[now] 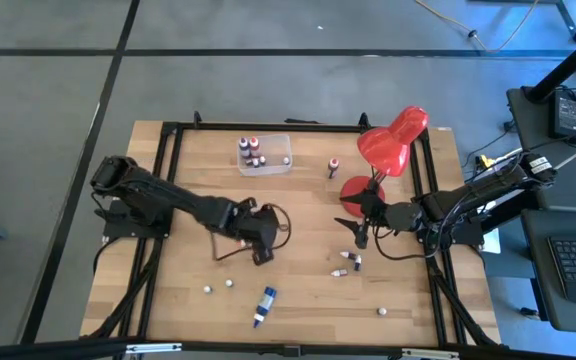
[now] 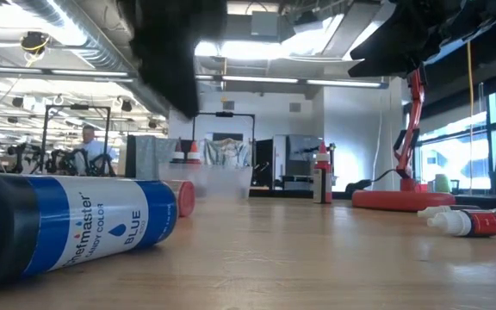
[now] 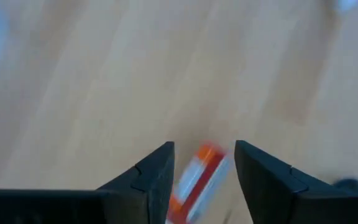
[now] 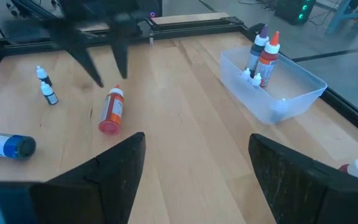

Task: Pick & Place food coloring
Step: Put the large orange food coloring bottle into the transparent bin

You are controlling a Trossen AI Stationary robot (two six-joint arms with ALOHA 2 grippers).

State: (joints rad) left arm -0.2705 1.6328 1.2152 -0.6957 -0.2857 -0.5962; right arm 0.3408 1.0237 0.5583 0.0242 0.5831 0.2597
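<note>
While my left claw (image 3: 204, 171) straddles the orange bottle (image 4: 110, 111) short of the clear box (image 4: 291, 93) | fingers parted, nothing gripped | right claw (image 4: 194, 165) wide, empty, waiting.

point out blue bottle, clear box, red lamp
blue bottle (image 1: 264, 305): high view, mid-body.
clear box (image 4: 303, 93): right wrist view, near wall.
red lamp (image 1: 393, 142): high view, shade.

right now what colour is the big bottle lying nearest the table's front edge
Blue with a white label band, the big bottle shows best in the low view.
</note>
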